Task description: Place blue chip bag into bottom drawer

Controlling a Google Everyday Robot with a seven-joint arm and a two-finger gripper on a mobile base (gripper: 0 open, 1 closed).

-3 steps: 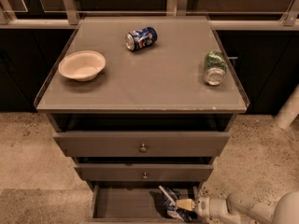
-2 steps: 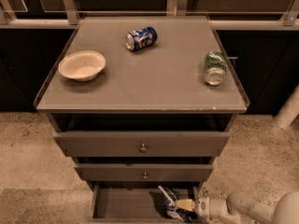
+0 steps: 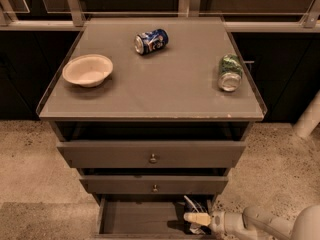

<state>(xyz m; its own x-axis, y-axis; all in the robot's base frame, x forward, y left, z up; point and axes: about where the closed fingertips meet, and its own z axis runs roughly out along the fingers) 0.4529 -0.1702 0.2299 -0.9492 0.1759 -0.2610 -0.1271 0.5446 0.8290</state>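
**Cabinet (image 3: 115,155) with the bottom drawer (image 3: 135,218) pulled open.**
On the surface (image 3: 165,91), a bowl (image 3: 88,70) is seen at 9 o'clock. The gripper (image 3: 190,218) is positioned at the drawer's 3 o'clock end, its jaws open beside the blue chip bag (image 3: 192,205).

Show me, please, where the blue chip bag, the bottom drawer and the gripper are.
blue chip bag (image 3: 192,207), camera view, its upper white-edged part.
bottom drawer (image 3: 135,217), camera view, bare grey floor.
gripper (image 3: 190,218), camera view, cream tip over the drawer's right side.

Tabletop (image 3: 165,86): bowl (image 3: 88,70), blue can (image 3: 151,41), green can (image 3: 230,72); jaws below
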